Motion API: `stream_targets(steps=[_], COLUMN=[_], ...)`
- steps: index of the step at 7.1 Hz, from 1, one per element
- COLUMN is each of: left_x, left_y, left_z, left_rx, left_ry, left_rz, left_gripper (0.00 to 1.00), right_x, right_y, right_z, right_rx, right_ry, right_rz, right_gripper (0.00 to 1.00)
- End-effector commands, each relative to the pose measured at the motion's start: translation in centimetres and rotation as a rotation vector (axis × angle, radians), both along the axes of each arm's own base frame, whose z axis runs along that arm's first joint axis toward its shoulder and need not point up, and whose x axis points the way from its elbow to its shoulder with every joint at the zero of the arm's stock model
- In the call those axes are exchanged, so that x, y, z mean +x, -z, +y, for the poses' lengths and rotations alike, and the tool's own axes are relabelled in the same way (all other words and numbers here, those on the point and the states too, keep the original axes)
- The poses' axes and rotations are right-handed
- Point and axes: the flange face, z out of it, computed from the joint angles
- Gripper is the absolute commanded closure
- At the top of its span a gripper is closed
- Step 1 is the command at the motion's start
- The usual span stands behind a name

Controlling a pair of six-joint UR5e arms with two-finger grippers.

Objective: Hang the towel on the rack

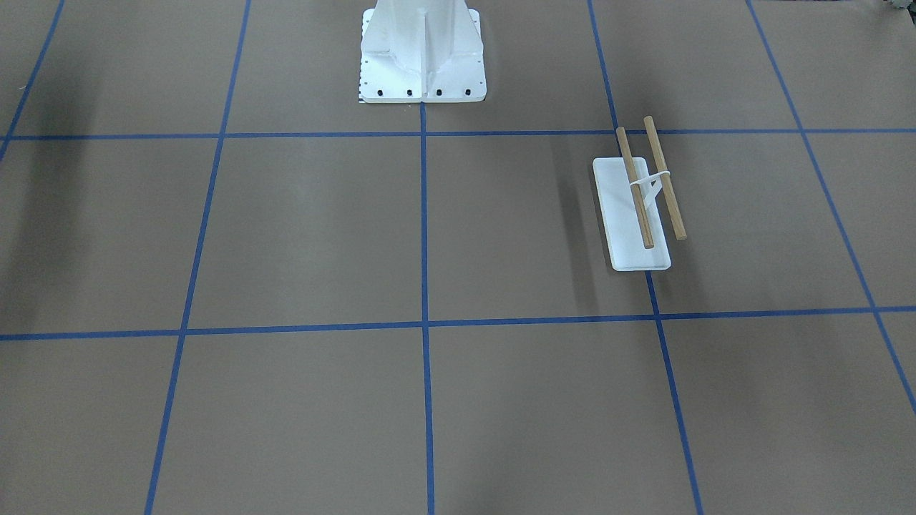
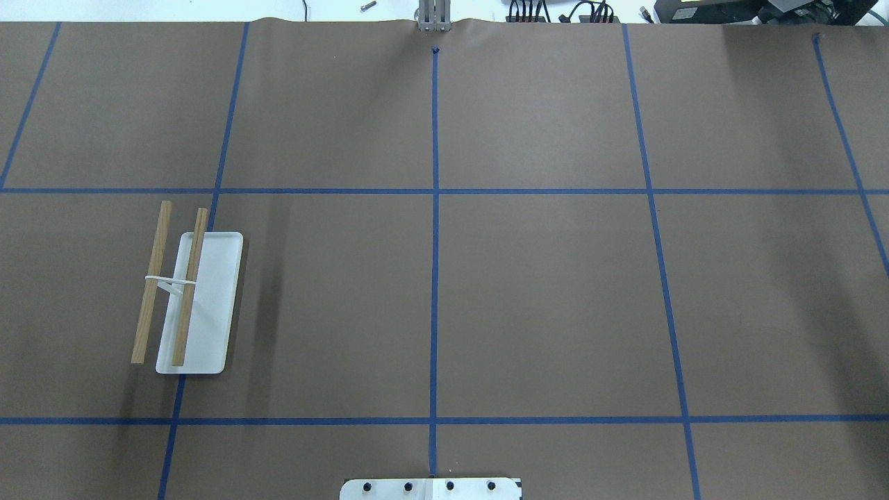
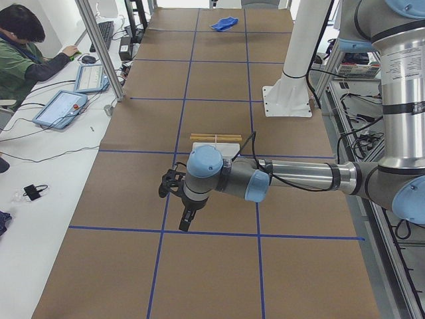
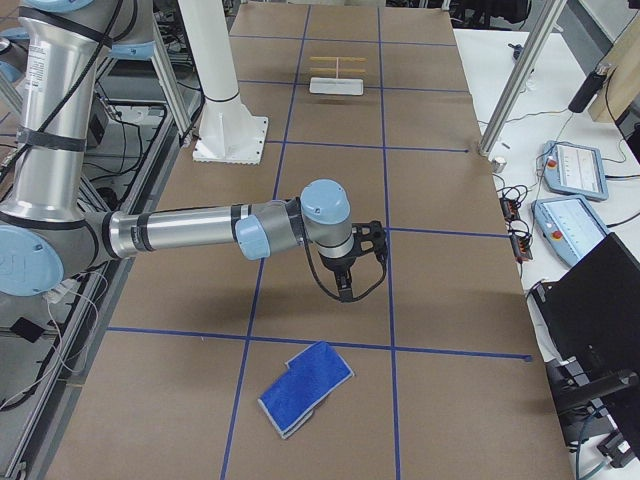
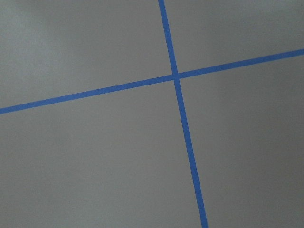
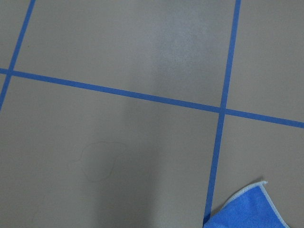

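Towel (image 4: pixel 305 388) location: flat on the table (image 2: pixel 555 312) at the robot's right end, blue face up, one side folded over on itself so a strip of grey shows along the near edge. It appears in neither the overhead nor the front-facing view. The right wrist camera catches only one corner, with its pale stitched edge, at the bottom right. The rack (image 1: pixel 639 207) stands on the robot's left half of the table, both dowels bare, well apart from the towel.

Right gripper (image 4: pixel 345 290) hangs above the table near the towel but apart from it, fingers pointing down. Left gripper (image 3: pixel 186 221) hangs over the table nearer the robot's left end than the rack. Both show only in the side views, so we cannot tell whether either pincer is open or closed. Nothing appears to be held.

Handling, our judgement: the cloth looks thin, soft and light. It should go limp once lifted and will not keep its shape. No breakage risk. It could slide on the smooth paper if pushed sideways.

Grasp, our judgement: we would pinch the free corner seen by the right wrist camera, on the stitched hem, coming straight down. We would avoid the folded side, where the fingers might catch one layer only.
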Motion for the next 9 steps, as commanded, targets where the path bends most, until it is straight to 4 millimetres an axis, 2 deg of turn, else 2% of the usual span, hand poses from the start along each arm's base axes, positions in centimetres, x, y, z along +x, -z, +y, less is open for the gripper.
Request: stream_targets(steps=[1, 2, 3, 4, 5, 6, 8, 9], left_x=[0.0, 0.1, 0.2, 0.2, 0.2, 0.2, 0.2, 0.2], left_y=[1.8, 2.4, 1.9, 1.6, 1.6, 1.7, 1.2, 1.2], left_z=[-4.6, -4.5, -4.2, -3.9, -3.8, -3.8, -3.5, -3.5], left_rx=[0.051, 0.051, 0.053, 0.055, 0.057, 0.082, 0.073, 0.075], left_ry=[0.042, 0.058, 0.054, 0.052, 0.051, 0.053, 0.054, 0.054], left_rz=[0.018, 0.035, 0.049, 0.05, 0.051, 0.052, 0.052, 0.052], left_gripper=[0.01, 0.01, 0.01, 0.01, 0.01, 0.01, 0.01, 0.01], right_x=[0.4, 0.6, 1.1, 1.5, 1.7, 0.1, -1.7, -3.3], right_y=[-1.3, -3.9, -4.6, -7.9, -10.3, -13.8, -19.2, -18.4], right_z=[0.9, 2.0, 1.7, 1.9, 1.8, 0.8, -0.2, -0.9], right_rx=[0.068, 0.095, 0.093, 0.039, 0.047, 0.049, 0.071, 0.049], right_ry=[0.055, 0.12, 0.108, 0.102, 0.092, 0.127, 0.152, 0.089], right_rz=[0.035, 0.08, 0.144, 0.206, 0.261, 0.287, 0.347, 0.306], right_gripper=[0.0, 0.0, 0.0, 0.0, 0.0, 0.0, 0.0, 0.0])
